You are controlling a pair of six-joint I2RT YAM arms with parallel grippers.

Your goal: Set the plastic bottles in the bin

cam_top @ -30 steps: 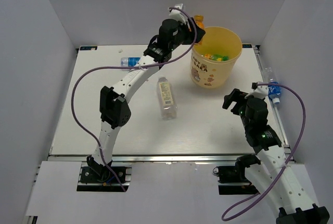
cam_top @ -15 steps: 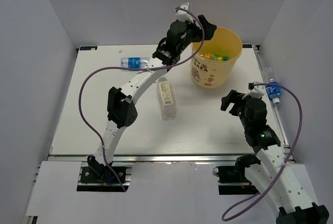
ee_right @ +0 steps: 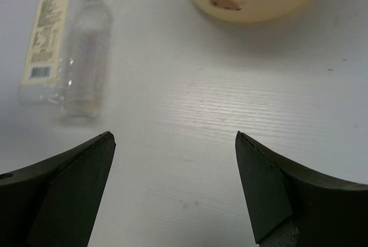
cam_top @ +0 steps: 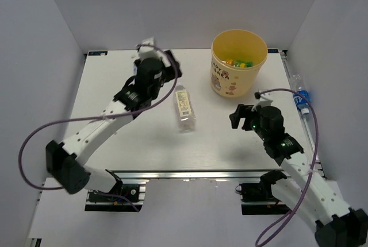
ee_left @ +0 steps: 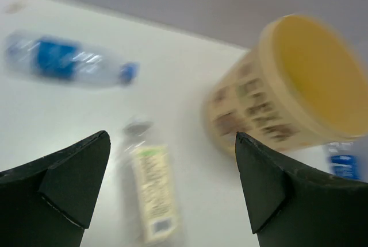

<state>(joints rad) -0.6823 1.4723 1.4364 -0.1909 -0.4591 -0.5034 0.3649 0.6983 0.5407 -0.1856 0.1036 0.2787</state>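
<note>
Nearest you, your right gripper [cam_top: 237, 118] hangs over the table [cam_top: 218, 143], right of centre. Its fingers are spread wide with nothing between them, and the right wrist view shows only bare tabletop in the gap.

Left of it and a little farther off, the pale-label bottle [cam_top: 184, 107] lies on its side mid-table with its cap pointing far. At about the same depth, the right-edge blue-label bottle [cam_top: 301, 96] rests along the table's right border, well apart from everything else.

Farther on, your left gripper [cam_top: 171, 69] hovers just left of that pale-label bottle's cap end. It is also wide open and carries nothing.

The bin [cam_top: 230, 83] stands upright at the far right. Green and orange bottles [cam_top: 238, 62] lie on its floor, too small to count.

The far-left blue-label bottle [ee_left: 63, 63] lies on its side by the far edge. It shows only in the left wrist view, because your left arm covers it from above.

Half a second ago your left gripper was spread open above the bin's left rim. It has since swung back left over the table. One second ago it held an orange bottle at that rim. Your right gripper has drifted slightly left, toward the centre.
</note>
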